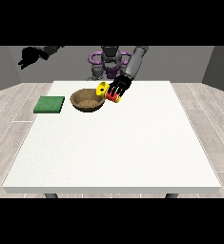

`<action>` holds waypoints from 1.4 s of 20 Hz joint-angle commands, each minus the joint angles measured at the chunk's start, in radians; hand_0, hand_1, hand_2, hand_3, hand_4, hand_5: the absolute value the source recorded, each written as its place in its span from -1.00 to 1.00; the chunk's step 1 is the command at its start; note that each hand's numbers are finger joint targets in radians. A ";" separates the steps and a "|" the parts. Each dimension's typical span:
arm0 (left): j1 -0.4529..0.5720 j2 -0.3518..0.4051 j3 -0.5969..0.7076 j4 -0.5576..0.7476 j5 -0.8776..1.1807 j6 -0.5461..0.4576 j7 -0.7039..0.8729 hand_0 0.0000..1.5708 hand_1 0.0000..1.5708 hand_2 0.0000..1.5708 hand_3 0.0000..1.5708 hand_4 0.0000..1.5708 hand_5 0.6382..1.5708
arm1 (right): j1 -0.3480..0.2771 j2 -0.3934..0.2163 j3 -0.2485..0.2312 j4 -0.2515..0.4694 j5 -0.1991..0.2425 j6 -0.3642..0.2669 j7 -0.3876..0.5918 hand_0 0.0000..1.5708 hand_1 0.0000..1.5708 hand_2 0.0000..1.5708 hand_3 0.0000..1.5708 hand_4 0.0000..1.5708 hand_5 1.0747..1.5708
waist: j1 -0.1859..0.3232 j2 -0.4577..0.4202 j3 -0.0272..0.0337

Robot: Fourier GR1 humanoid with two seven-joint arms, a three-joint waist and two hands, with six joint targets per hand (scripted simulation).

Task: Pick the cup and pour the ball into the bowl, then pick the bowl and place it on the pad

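In the front view, the cup (107, 92) is seen gripped in the robot hand at the view's right (119, 86), whose fingers are curled round its red body. The cup is held tipped on its side, its yellow mouth turned towards the bowl (87, 100) and hanging just over the bowl's rim on the side nearer the bench's right edge. The bowl rests on the bench (113, 143) near the far edge, a little left of the middle. The ball cannot be made out in the cup, but the bowl is seen to be empty, so the ball has not yet passed across.

The pad (49, 104) lies near the far left corner of the bench, apart from the bowl and with nothing on it. The robot hand at the view's left (29, 57) is held raised beyond the far left corner, clear of the bench; how its fingers lie cannot be told.

The pick of the cup is judged done and the pour is judged under way. The lifting of the bowl and its placing on the pad are left to do.
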 commanded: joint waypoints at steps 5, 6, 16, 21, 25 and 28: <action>-0.168 -0.008 -0.207 0.190 -0.332 0.075 0.342 1.00 1.00 1.00 1.00 0.46 0.87 | -0.014 0.039 0.031 0.071 0.033 -0.024 -0.014 -1.00 -1.00 -0.53 -0.21 -0.28 0.98 | -0.001 -0.065 0.0006; -0.155 -0.018 -0.244 0.215 -0.376 0.086 0.365 1.00 1.00 1.00 1.00 0.42 0.89 | 0.000 0.032 0.033 0.070 0.029 -0.002 -0.018 -1.00 -1.00 -0.51 -0.18 -0.28 0.99 | -0.019 -0.074 0.0005; -0.152 -0.096 -0.524 0.209 -0.669 -0.072 0.648 0.93 0.93 1.00 1.00 0.90 0.21 | -0.120 0.074 0.059 0.139 0.054 -0.027 -0.060 -1.00 -1.00 -0.56 -0.21 -0.27 0.98 | -0.062 -0.002 -0.0006; -0.121 -0.096 -0.596 0.170 -0.759 -0.190 0.724 0.95 0.95 1.00 1.00 0.92 0.14 | -0.093 0.072 0.075 0.148 0.055 0.007 -0.055 -1.00 -1.00 -0.56 -0.22 -0.27 0.98 | -0.092 -0.042 -0.0015; -0.131 -0.097 -0.595 0.120 -0.785 -0.259 0.734 0.94 0.94 1.00 1.00 0.88 0.23 | -0.071 0.072 0.074 0.149 0.057 0.006 -0.058 -1.00 -1.00 -0.54 -0.18 -0.26 0.97 | -0.083 -0.055 -0.0021; -0.166 -0.097 -0.634 -0.031 -0.778 -0.380 0.724 0.95 0.95 1.00 1.00 0.88 0.25 | -0.252 -0.028 0.077 0.217 0.072 0.069 -0.009 -1.00 -1.00 -0.55 -0.18 -0.26 0.98 | -0.015 -0.023 -0.0017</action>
